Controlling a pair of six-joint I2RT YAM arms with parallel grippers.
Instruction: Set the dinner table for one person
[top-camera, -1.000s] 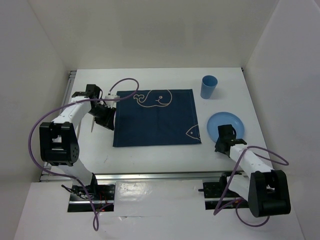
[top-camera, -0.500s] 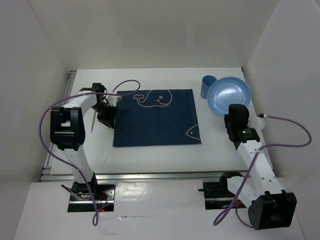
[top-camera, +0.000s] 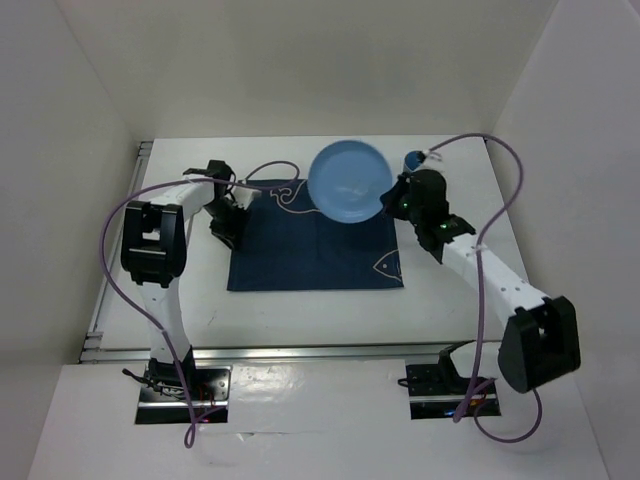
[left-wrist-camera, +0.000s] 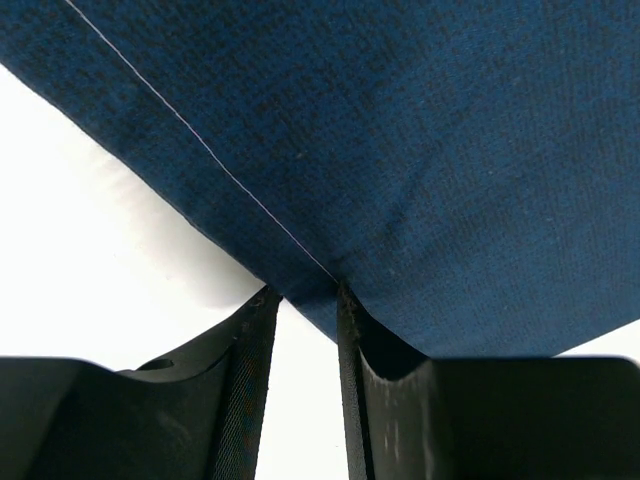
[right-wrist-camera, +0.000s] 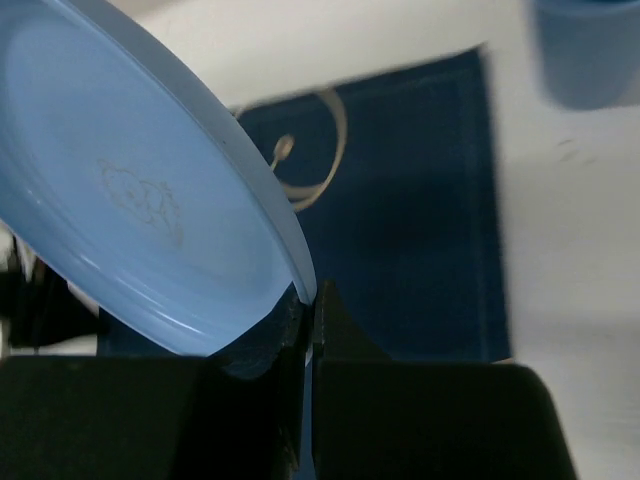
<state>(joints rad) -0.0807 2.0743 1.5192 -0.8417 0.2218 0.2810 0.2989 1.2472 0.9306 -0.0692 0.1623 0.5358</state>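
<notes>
The dinner table (top-camera: 320, 315) is the big white surface that fills the middle of the top view, and its metal rail runs along the near edge in front of the two arm bases. A navy placemat (top-camera: 315, 255) lies flat near the centre of it. The left gripper (top-camera: 228, 222) is low at the left edge of this placemat. In the left wrist view its two black fingers (left-wrist-camera: 250, 380) stand a little apart, and the hem of the placemat (left-wrist-camera: 400, 150) goes into that gap, but the jaws are not yet closed on the cloth edge, with the white table (left-wrist-camera: 90, 220) showing beside it. The right gripper (top-camera: 390, 203) reaches over the far right corner of the placemat and holds a light blue plate (top-camera: 348, 181) by its rim. In the right wrist view the gripper (right-wrist-camera: 308, 305) has its jaws pressed together on the rim of the plate (right-wrist-camera: 140, 200). The plate is tilted and is up in the air above the placemat (right-wrist-camera: 420, 250), not lying on it. A white drawn line on the cloth shows just past the plate's rim. A blue cup (right-wrist-camera: 590, 45) stands on the table just beyond the far right corner of the placemat; from the top the cup (top-camera: 409, 158) is mostly hidden behind the right arm.
</notes>
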